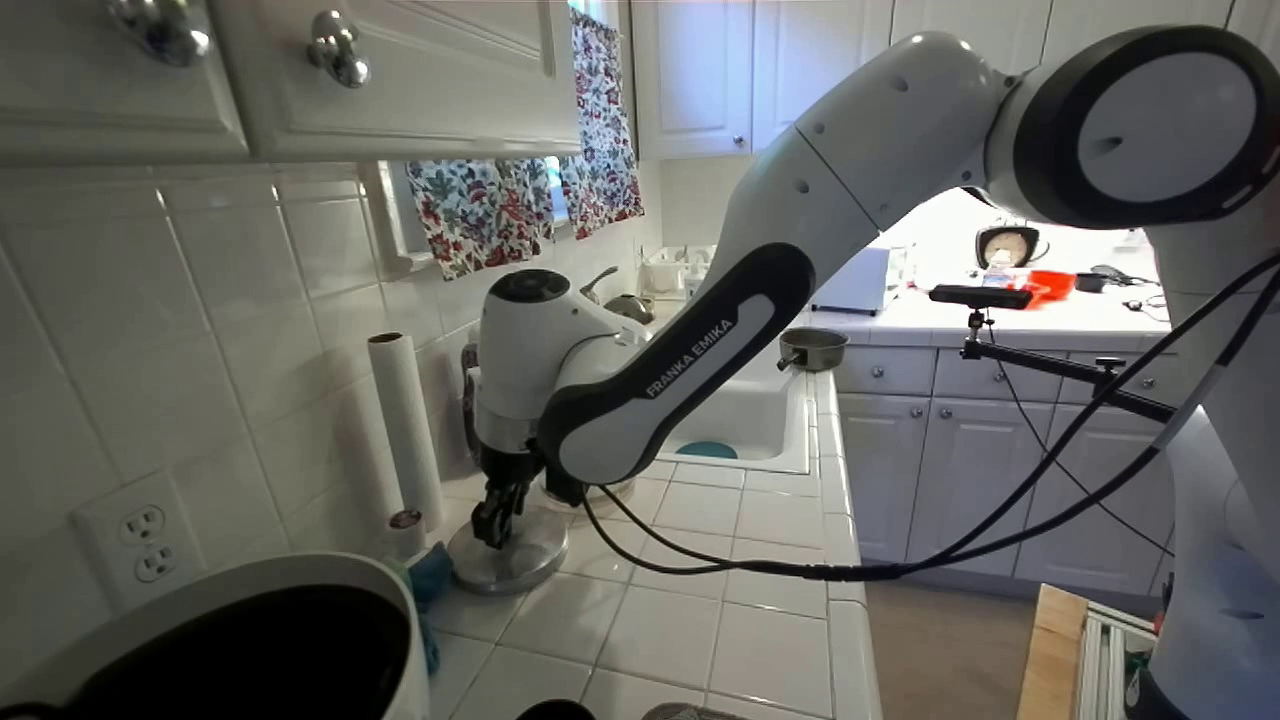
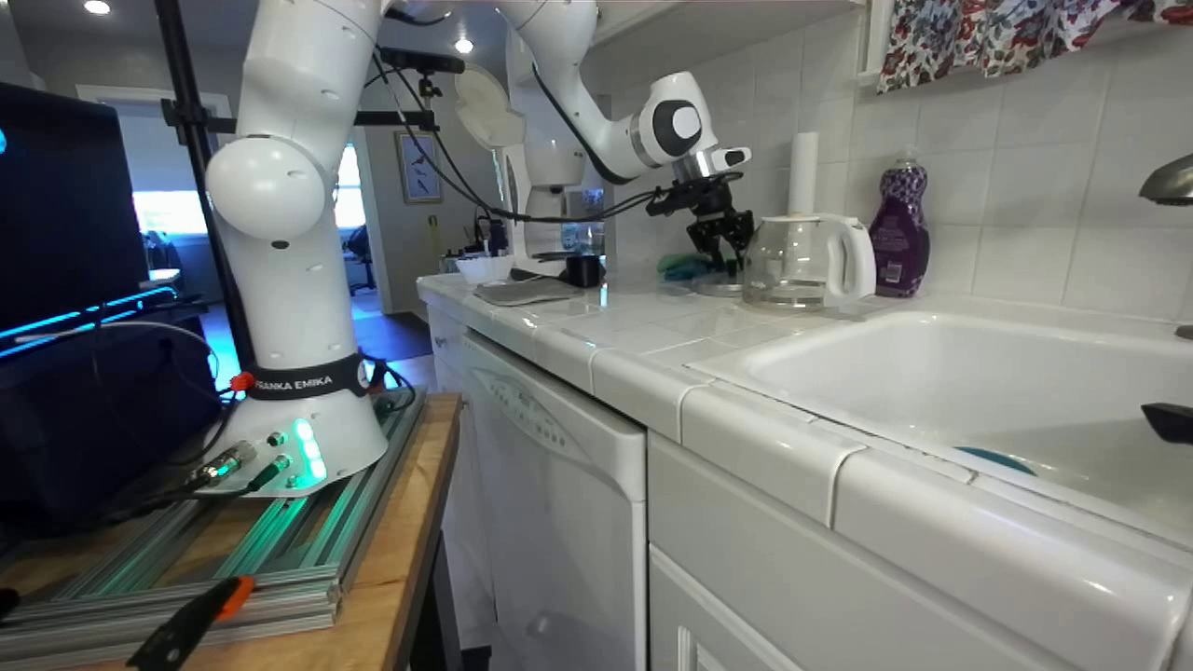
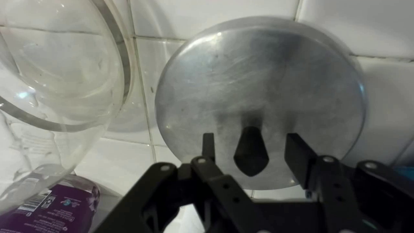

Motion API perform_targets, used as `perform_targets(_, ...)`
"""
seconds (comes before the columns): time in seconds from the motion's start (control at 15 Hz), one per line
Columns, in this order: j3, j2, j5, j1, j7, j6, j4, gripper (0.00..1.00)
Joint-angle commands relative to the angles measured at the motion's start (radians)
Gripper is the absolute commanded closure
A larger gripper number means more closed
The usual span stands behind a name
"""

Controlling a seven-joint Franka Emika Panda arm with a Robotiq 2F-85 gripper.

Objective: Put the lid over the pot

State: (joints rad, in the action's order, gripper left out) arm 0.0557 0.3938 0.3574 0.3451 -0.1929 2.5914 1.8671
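The lid (image 3: 207,77) is a silvery-grey disc with a black knob (image 3: 251,155), lying flat on the tiled counter. It also shows in both exterior views (image 1: 520,565) (image 2: 716,287). My gripper (image 3: 249,145) is open, pointing down over the lid, with one finger on each side of the knob and a gap to it on both sides. The gripper also shows in both exterior views (image 1: 497,525) (image 2: 732,256). The pot (image 1: 815,350), small and silvery with a handle, stands at the far front corner of the sink; it is out of the wrist view.
A glass carafe (image 3: 64,64) (image 2: 774,261) stands close beside the lid. A purple soap bottle (image 2: 899,233) (image 3: 58,207) and a paper-towel roll (image 1: 408,430) stand near the wall. A big black vessel (image 1: 240,640), a blue-green cloth (image 1: 430,578) and the sink (image 1: 798,430) are around.
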Motion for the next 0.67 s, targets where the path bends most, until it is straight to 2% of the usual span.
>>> perform_targets(0.0,-0.013,-0.021,0.032,0.011,-0.045,0.051,0.043,0.71)
perform_targets(0.2,-0.019,-0.022,0.033,0.014,-0.055,0.071,0.053,0.94)
perform_targets(0.27,-0.02,-0.021,0.032,0.014,-0.055,0.075,0.052,0.97)
perform_targets(0.33,-0.02,-0.021,0.031,0.014,-0.054,0.074,0.051,0.94)
perform_targets(0.6,-0.018,-0.027,0.032,0.028,-0.077,0.078,0.053,0.94)
